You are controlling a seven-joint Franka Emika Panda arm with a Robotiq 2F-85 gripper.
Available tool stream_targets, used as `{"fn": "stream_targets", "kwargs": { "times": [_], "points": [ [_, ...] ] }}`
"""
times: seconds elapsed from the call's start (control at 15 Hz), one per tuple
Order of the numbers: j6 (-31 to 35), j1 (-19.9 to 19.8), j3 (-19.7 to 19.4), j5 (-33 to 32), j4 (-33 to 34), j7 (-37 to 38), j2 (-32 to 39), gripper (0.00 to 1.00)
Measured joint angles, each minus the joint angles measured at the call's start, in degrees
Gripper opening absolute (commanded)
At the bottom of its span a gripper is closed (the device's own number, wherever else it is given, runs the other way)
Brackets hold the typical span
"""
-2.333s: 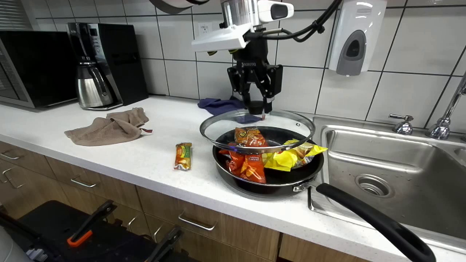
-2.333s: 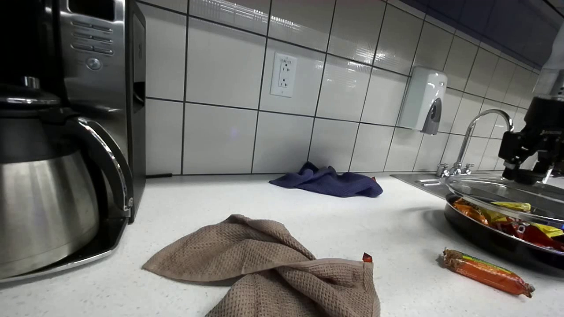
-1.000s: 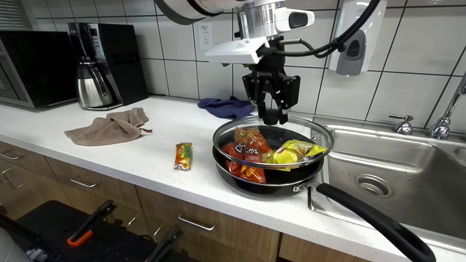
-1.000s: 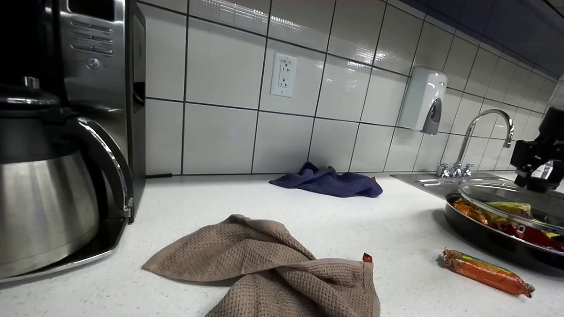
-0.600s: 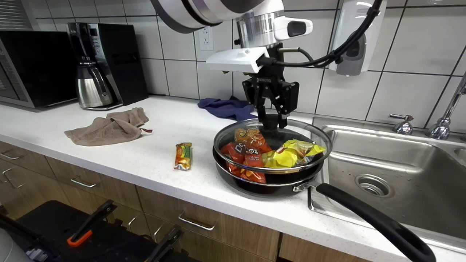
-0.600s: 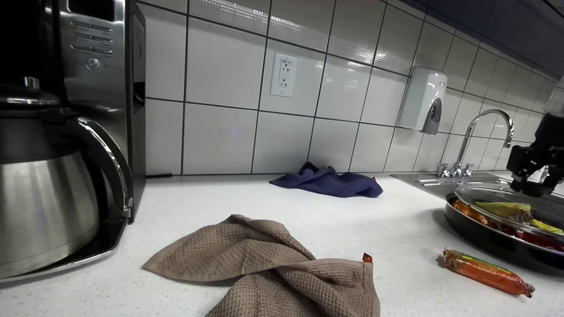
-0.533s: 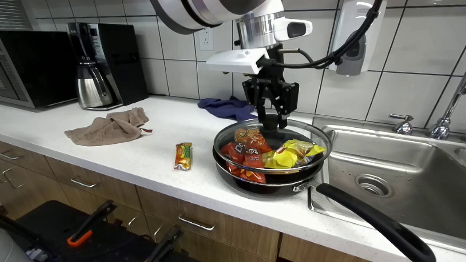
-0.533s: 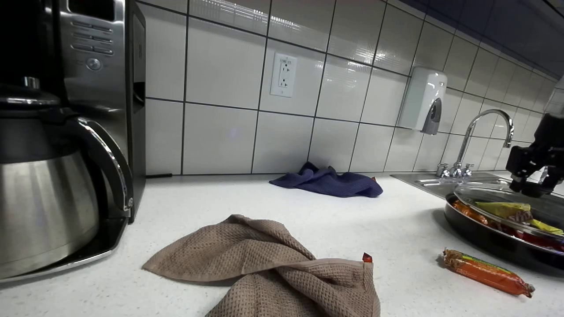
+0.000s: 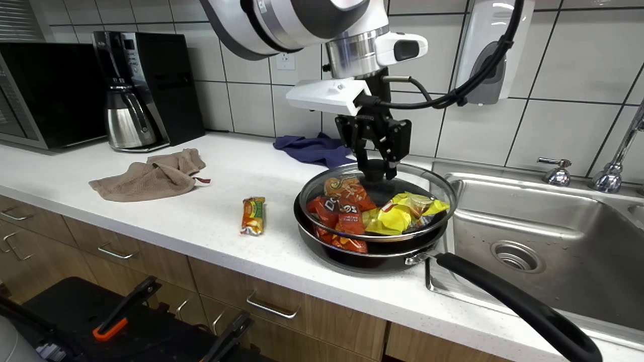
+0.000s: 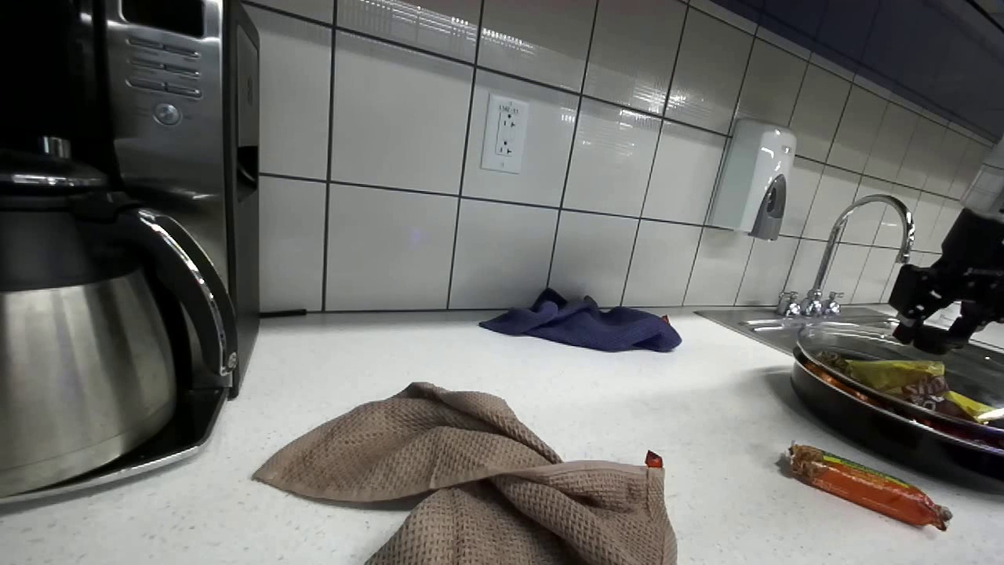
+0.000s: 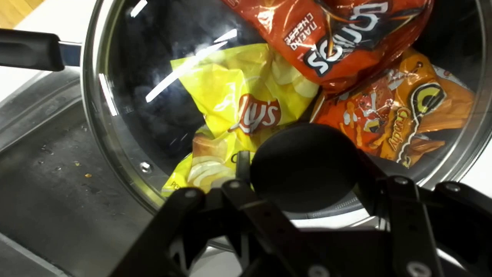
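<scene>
In an exterior view: gripper point(image 9: 377, 168) is clamped on the black knob point(image 9: 373, 172) of the glass lid point(image 9: 386, 189), one finger each side. Lid is over the pan point(image 9: 377, 262); its near edge stands clear of the pan's near rim. Can't tell if they touch on the far side. Pan is on the counter point(image 9: 226, 166), just left of the sink point(image 9: 563, 241), handle point(image 9: 518, 301) running out to the near right. Snack bar point(image 9: 252, 216) lies flat on the counter, left of the pan, apart from it. Brown cloth point(image 9: 146, 177) crumpled farther left, blue cloth point(image 9: 312, 149) on the far side by the wall. Coffee maker point(image 9: 171, 90) and microwave point(image 9: 55, 90) on the left.

In an exterior view: outlet point(image 10: 504, 133) on the wall, soap dispenser point(image 10: 753, 180) right of it, faucet point(image 10: 831, 245) farther right at the sink. Gripper at the right, partly out of frame, over the lid. Lid sits close over the pan, right part cut off. Snack bar just nearer than the pan.

Wrist view: knob fills the gap between the fingers. Through the glass: yellow bag point(image 11: 250, 96) on the sink side, red bag point(image 11: 346, 42) on the near side, orange bag point(image 11: 399, 111) away from the sink. Red one overlaps the orange one. Glare streaks on the glass. Small metal fitting point(image 11: 145, 167) near the lid's sink-side rim.
</scene>
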Motion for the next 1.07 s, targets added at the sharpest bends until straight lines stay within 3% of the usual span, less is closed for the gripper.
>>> {"fn": "stream_targets", "kwargs": {
  "times": [1.07],
  "points": [
    [3.3,0.1,0.0,2.0,-1.8,-0.2,1.0,0.39]
  ]
}}
